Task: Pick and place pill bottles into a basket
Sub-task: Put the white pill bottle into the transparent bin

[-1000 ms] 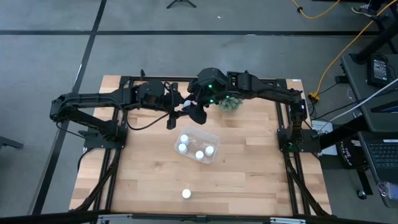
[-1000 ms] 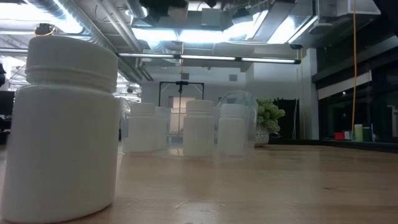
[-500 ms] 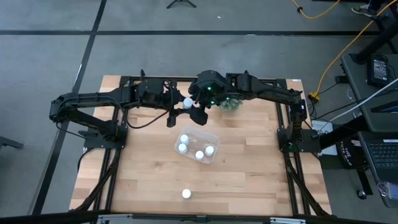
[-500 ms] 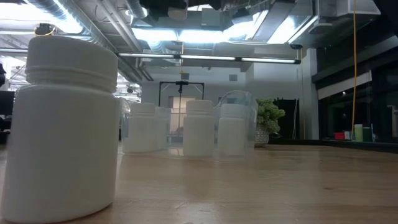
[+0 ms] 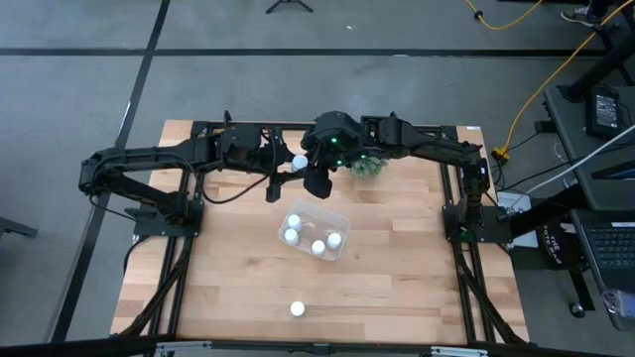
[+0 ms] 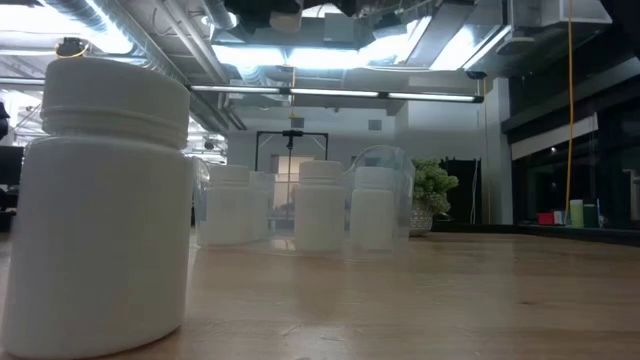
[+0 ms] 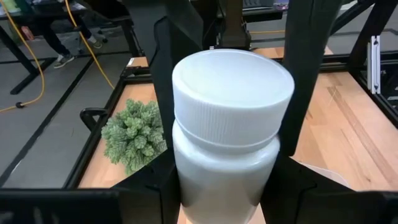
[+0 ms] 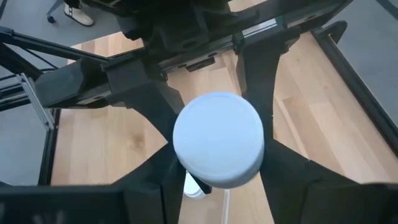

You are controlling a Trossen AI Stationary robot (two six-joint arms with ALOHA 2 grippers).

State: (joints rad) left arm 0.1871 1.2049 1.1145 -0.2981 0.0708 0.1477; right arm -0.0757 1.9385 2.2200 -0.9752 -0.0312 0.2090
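My left gripper [image 7: 227, 183] is shut on a white pill bottle [image 7: 230, 124] held above the table's far middle [image 5: 299, 162]. My right gripper [image 8: 217, 171] is shut on the bottle's cap [image 8: 217, 138], with a finger standing on either side of it. The clear basket [image 5: 342, 216] sits mid-table with four bottles [image 5: 318, 247] standing in it. One more bottle [image 5: 297, 309] stands on its base near the front edge and looms large in the low view [image 6: 100, 200]. My left gripper pinches the bottle's body [image 7: 186, 186], below the cap, between its two fingers. The bottle stands across the fingers, its cap [image 7: 231, 93] pointing up. It is lifted clear of the table.
A green spiky plant [image 5: 369, 167] stands at the far side just right of the two grippers and also shows in the left wrist view [image 7: 134, 137]. Bare wood lies between the basket and the front bottle. The black arm frames run along both table sides.
My right gripper's fingers have closed on the bottle's cap. They no longer cover the white bottle, which they hid in the high view a second ago. The bottle and my left gripper stay where they were.
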